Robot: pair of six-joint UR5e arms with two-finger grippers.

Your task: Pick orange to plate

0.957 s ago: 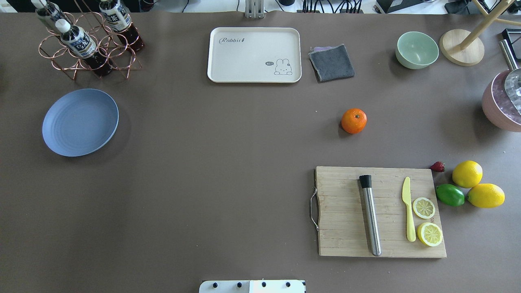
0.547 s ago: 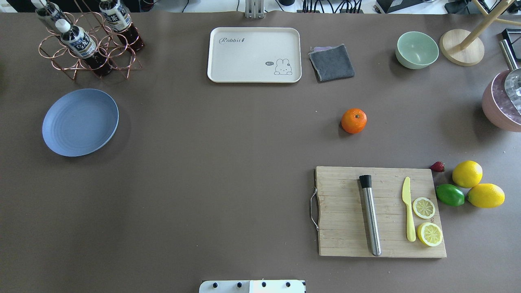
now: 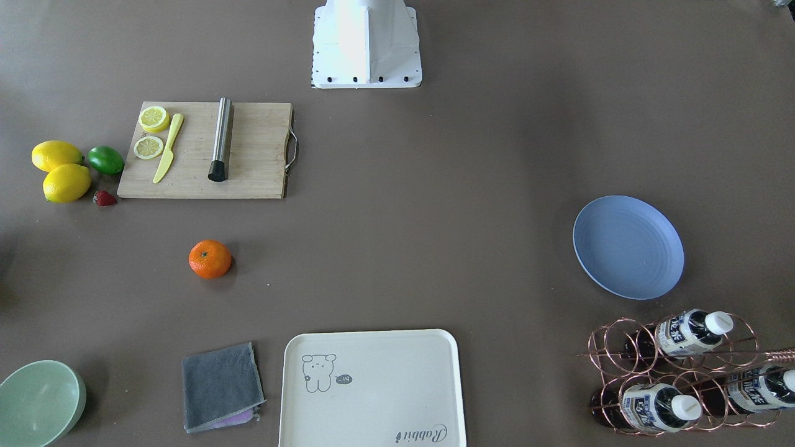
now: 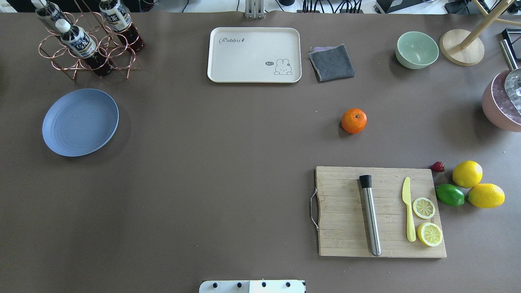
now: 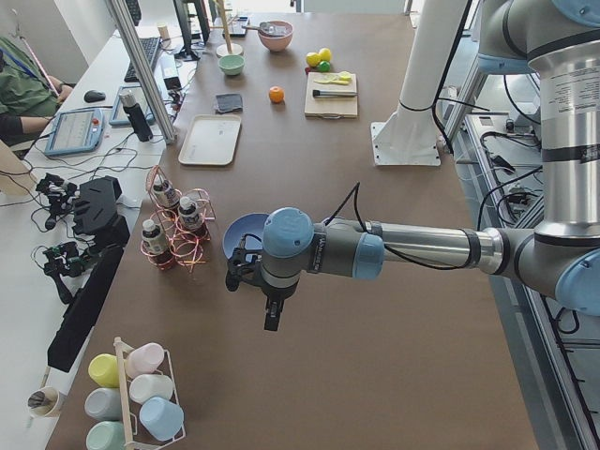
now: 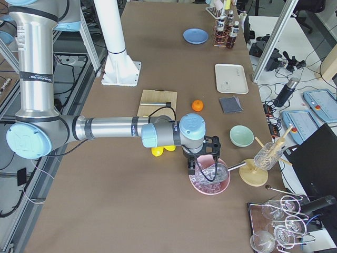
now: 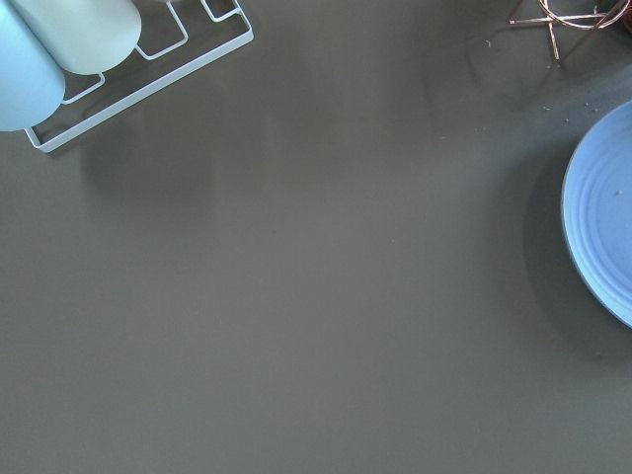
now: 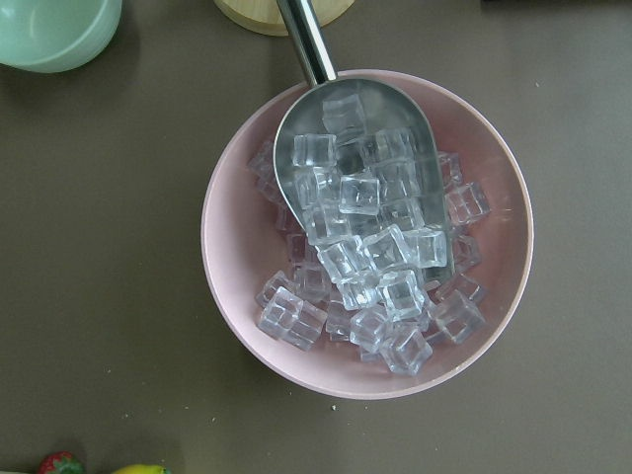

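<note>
A brown mat is covering the long table (image 4: 203, 162). Desks with screens, tablets and cables are running along its far side, where an operator (image 5: 17, 94) is sitting.

Nearest the robot's base, on the right, a bamboo cutting board (image 4: 342, 211) is carrying a steel muddler (image 4: 370, 215), a yellow plastic knife (image 4: 408, 211) and two lemon halves (image 4: 423, 208). Two whole lemons (image 4: 467, 173), a lime (image 4: 449, 195) and a strawberry (image 4: 437, 166) are lying just beside its right edge. Farther out, the orange (image 4: 353, 121) is resting alone on the mat, right of centre. It is well apart from the blue plate (image 4: 80, 122), which is lying far over on the left. Along the far edge a copper wire rack (image 4: 87, 55) of bottles, a cream rabbit tray (image 4: 254, 55), a folded grey cloth (image 4: 331, 62) and a mint bowl (image 4: 417, 49) are standing in a row.

The overhead and front cameras are showing no arm at all; only the side cameras are catching them. The left gripper (image 5: 271, 314) is hanging over bare mat left of the plate, and the right gripper (image 6: 202, 161) is hanging over a pink bowl (image 8: 222, 267) at the right end. Both pairs of fingers are spread. The right wrist camera is looking straight into that bowl, showing ice cubes (image 8: 365, 267) and a metal scoop (image 8: 308, 44). The left wrist camera is showing the plate's edge and a white cup rack (image 7: 148, 90).
</note>
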